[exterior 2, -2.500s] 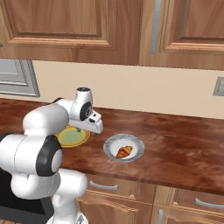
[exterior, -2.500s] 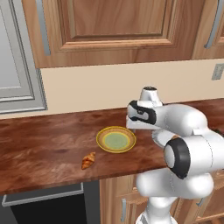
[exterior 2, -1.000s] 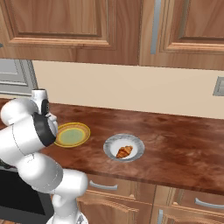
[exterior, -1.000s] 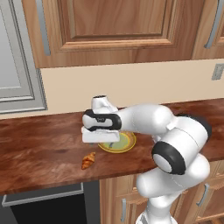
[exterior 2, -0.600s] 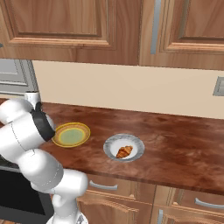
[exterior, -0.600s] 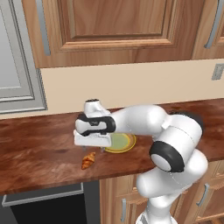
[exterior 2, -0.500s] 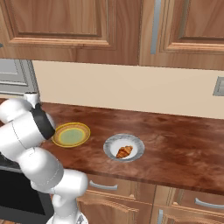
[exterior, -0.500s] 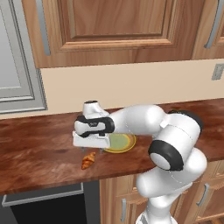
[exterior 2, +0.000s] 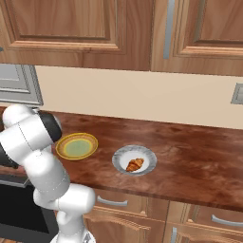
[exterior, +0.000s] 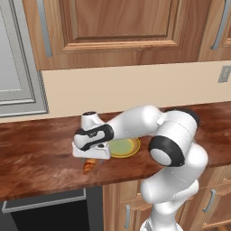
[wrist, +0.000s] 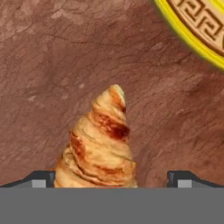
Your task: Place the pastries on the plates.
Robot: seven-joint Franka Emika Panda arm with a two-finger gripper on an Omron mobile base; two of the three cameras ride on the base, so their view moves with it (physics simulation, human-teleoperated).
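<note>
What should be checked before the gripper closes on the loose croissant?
1. Gripper open: ok, fingertips stand wide apart.
2. Loose croissant between the fingertips: ok, it sits nearer the left one in the hand view.
3. Croissant free on the counter, off the yellow plate: ok.
4. Yellow plate bare: ok in the right base view.
5. Other croissant already on the grey plate: ok.
6. Fingertips low enough to grip: cannot tell.

Even, soft, shadowless rendered light
</note>
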